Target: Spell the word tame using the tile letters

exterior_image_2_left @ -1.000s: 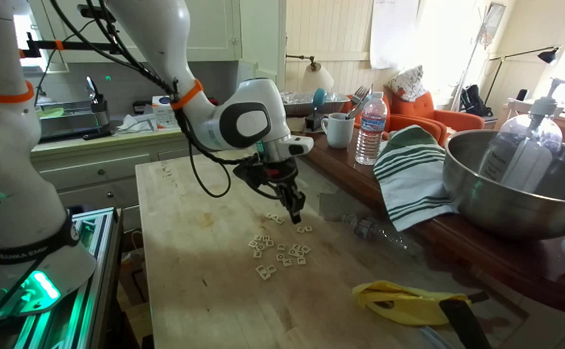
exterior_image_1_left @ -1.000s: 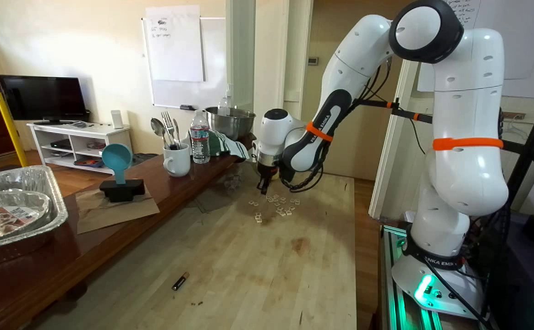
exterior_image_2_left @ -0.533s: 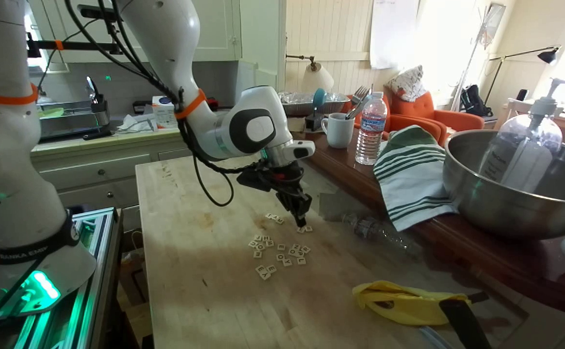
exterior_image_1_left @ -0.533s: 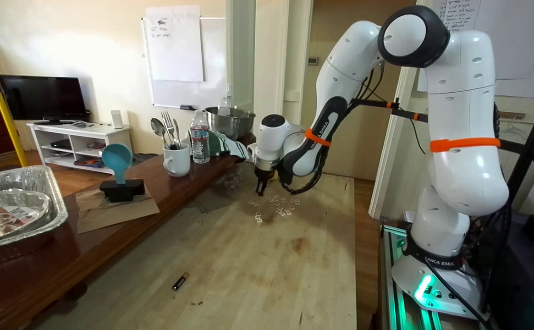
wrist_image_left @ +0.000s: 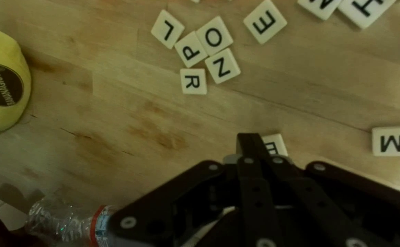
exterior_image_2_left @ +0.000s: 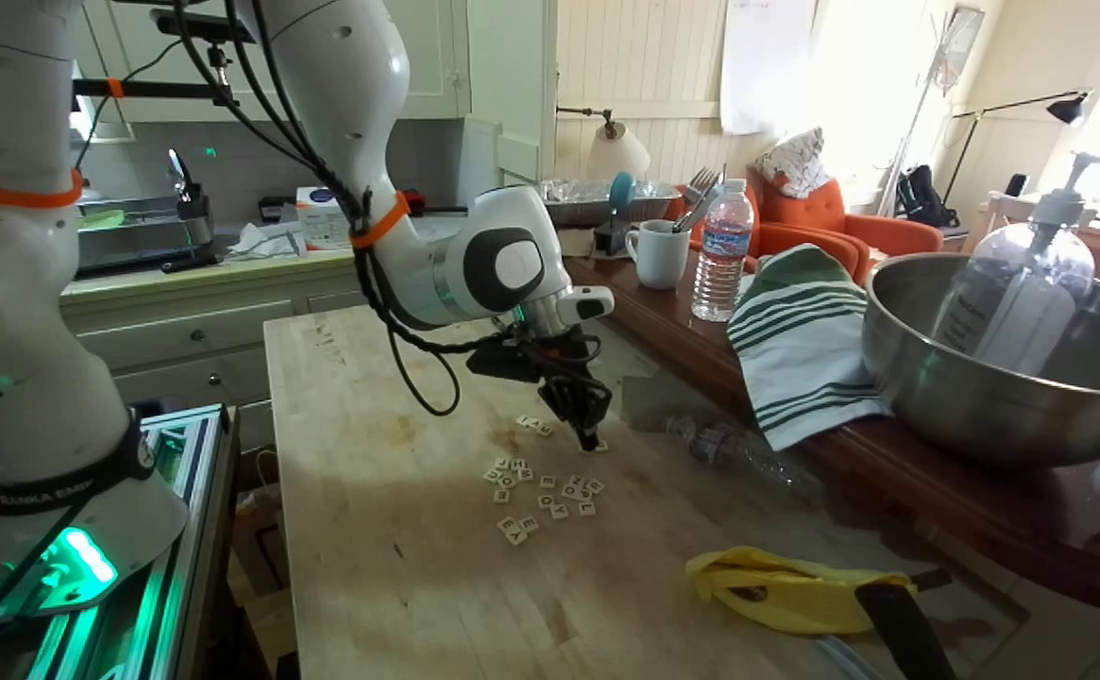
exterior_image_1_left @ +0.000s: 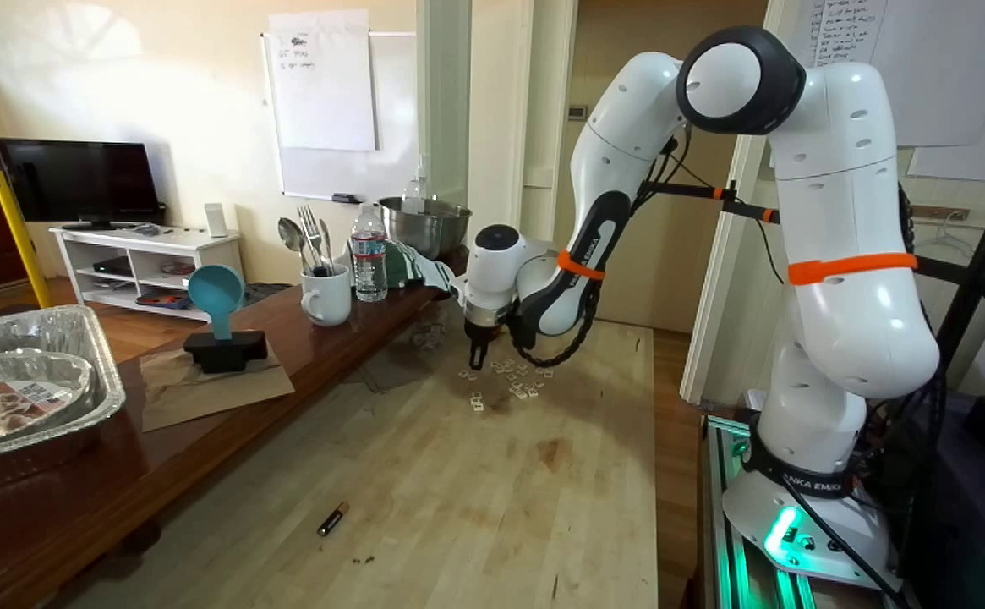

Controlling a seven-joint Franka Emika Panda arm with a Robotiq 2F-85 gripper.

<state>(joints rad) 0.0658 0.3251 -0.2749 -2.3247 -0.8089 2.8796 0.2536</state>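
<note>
My gripper (wrist_image_left: 250,139) points down at the table with its fingertips together and nothing visible between them. In the wrist view, a cream tile with an E (wrist_image_left: 276,144) sits right beside the fingertips and is partly hidden by them. I cannot tell if they touch it. A tile with an M (wrist_image_left: 391,141) lies to the right, with another tile cut off at the edge. In an exterior view, the gripper (exterior_image_2_left: 590,444) stands over a pair of tiles and one tile (exterior_image_2_left: 601,446) shows. A short tile row (exterior_image_2_left: 534,426) lies to its left. The gripper (exterior_image_1_left: 477,365) is also low in an exterior view.
Loose tiles (exterior_image_2_left: 573,486) with L, O, P, N, R and E lie across the table. A yellow pouch (wrist_image_left: 4,82) and a clear plastic bottle (wrist_image_left: 66,223) lie nearby. A raised wooden ledge holds a mug (exterior_image_1_left: 325,296) and a bowl (exterior_image_2_left: 1003,397). A battery (exterior_image_1_left: 333,518) lies on the table.
My gripper has moved down and across toward the tile pair, and now covers one of its tiles in an exterior view. The tiles have not visibly moved.
</note>
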